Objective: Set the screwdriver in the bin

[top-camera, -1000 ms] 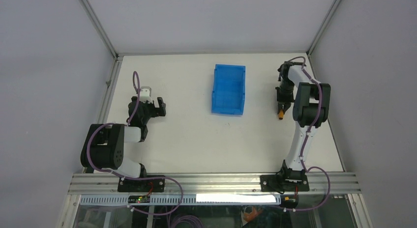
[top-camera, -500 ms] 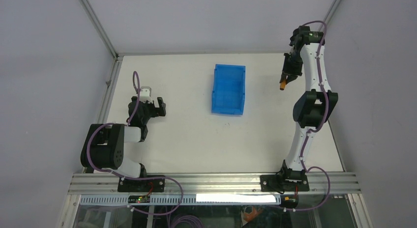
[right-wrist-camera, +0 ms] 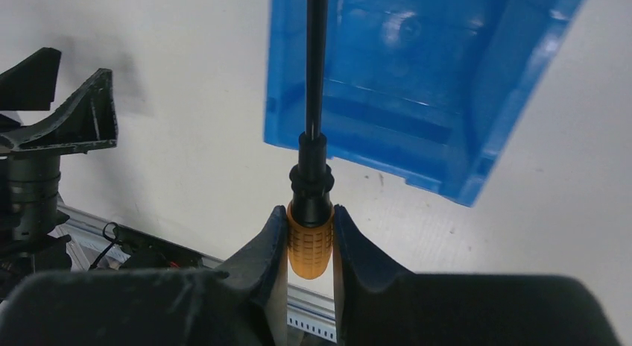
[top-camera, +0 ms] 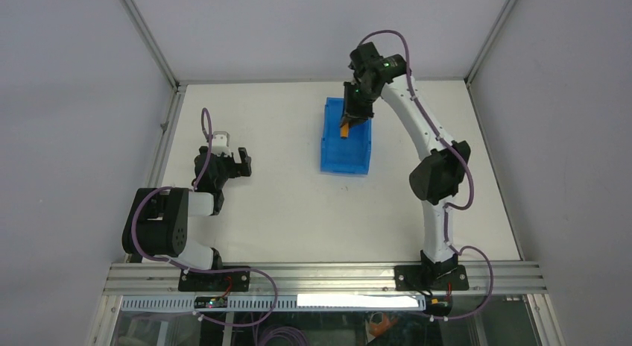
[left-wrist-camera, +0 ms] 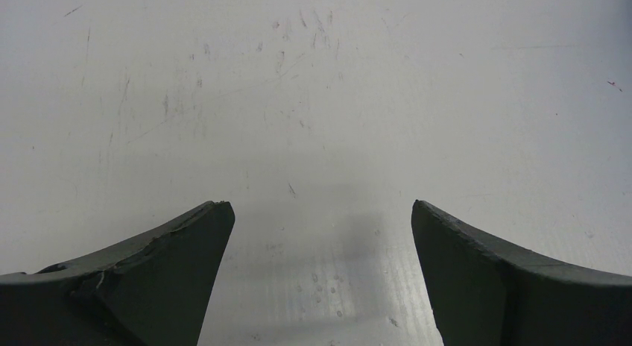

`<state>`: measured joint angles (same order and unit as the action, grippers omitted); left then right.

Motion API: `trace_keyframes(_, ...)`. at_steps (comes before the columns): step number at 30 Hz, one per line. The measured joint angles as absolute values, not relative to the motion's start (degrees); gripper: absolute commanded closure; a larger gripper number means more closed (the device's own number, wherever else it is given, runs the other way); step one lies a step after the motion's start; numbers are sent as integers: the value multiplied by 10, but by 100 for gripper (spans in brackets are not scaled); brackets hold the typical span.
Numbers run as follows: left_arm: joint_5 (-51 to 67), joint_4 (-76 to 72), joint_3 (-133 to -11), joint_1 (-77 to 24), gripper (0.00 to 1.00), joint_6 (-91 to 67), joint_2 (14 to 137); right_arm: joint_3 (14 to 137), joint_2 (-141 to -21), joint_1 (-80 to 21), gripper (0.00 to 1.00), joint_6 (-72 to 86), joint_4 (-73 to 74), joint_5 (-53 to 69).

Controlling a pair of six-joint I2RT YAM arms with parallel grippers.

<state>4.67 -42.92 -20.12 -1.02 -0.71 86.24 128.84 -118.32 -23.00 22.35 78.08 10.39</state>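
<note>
1. At the left, the left gripper [top-camera: 240,164] is seen low over the white table [top-camera: 283,212], well apart from everything the task concerns. Its jaws are spread wide and nothing is held between them.
2. Towards the middle, the bin [top-camera: 345,169] is found resting on the table, its long side running away from the arm bases. No contents can be made out inside it.
3. Over the far half of the bin, the screwdriver [right-wrist-camera: 309,245] is carried in the air by the right gripper [right-wrist-camera: 311,221]. It is not yet inside the bin.
4. The right fingers [right-wrist-camera: 262,245] are clamped on the orange handle from both sides. The black shaft is left free and points ahead, towards the bin's interior in the wrist view.
5. The tool is judged to be light and stiff, so no sag or bending is to be expected while it is carried.
6. The handle is patterned with a grid of small bumps, so a firm, non-slipping hold is likely there. The thin, smooth shaft is judged a poor place to grasp, since it could slide or pivot between flat pads.
7. A short drop is judged harmless to such a tool, though some rolling along the bin's floor may be expected once it is let go.
</note>
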Motion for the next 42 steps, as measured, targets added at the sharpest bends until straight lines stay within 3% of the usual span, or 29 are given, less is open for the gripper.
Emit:
trace_keyframes(5, 47, -429, -201, -10, 1, -7, 862, 1301, -1216, -285, 100, 243, 731, 74)
trace_keyframes(11, 47, -429, -201, -10, 1, -7, 862, 1225, -1243, -289, 99, 250, 670, 25)
trace_keyframes(16, 47, -429, -201, -10, 1, -7, 862, 1164, -1284, -289, 85, 251, 630, -10)
trace_keyframes(20, 47, -429, -201, -10, 1, -7, 862, 1147, -1304, -290, 66, 250, 621, -20)
trace_keyframes(33, 47, -429, -201, -10, 1, -7, 862, 1156, -1277, -307, 60, 245, 625, -69)
trace_keyframes(35, 47, -429, -201, -10, 1, -7, 862, 1158, -1251, -308, 50, 240, 628, -78)
trace_keyframes(38, 47, -429, -201, -10, 1, -7, 862, 1155, -1182, -309, 3, 222, 627, -94)
trace_keyframes(42, 47, -429, -201, -10, 1, -7, 862, 1111, -1068, -309, 1, 177, 610, -123)
